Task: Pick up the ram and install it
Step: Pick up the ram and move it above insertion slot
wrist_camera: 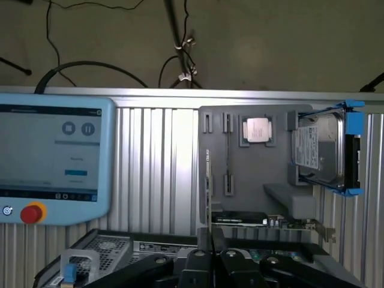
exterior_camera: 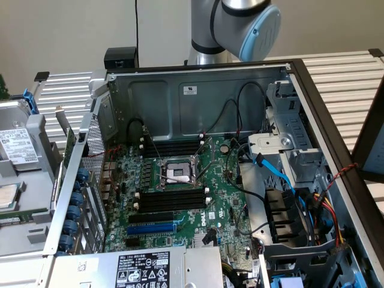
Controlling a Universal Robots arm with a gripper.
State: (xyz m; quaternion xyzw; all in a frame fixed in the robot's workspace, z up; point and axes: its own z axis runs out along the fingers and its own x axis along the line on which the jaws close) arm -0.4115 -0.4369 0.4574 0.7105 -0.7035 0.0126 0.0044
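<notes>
Ram: a thin stick seen edge-on, most likely the ram (wrist_camera: pixel 208 177), is held in the gripper above the grey parts holder (wrist_camera: pixel 276 198), on the side nearest the teach pendant (wrist_camera: pixel 54 156). The gripper's fingers are holding it.
Gripper: the gripper (wrist_camera: pixel 210 239) is holding the ram and facing the holder. Its jaws are closed with the ram between them.
Holder: a processor (wrist_camera: pixel 258 129) is resting in a recess near the ram. A hard drive in a blue caddy (wrist_camera: pixel 324 156) is occupying the far side, and an expansion card (wrist_camera: pixel 252 219) is lying along the edge closest to the gripper.
Computer: in the exterior view, the open case (exterior_camera: pixel 156 96) is exposing the motherboard (exterior_camera: pixel 222 174). The black memory slots (exterior_camera: pixel 171 201) flanking the processor socket (exterior_camera: pixel 178 172) are showing empty.
Progress: by these pictures the job is partway done. The ram is already picked up, no slot is filled, and only the install is outstanding.
Surroundings: the pendant's red stop button (wrist_camera: pixel 33 213) is sitting beside the ribbed metal table (wrist_camera: pixel 156 168).
</notes>
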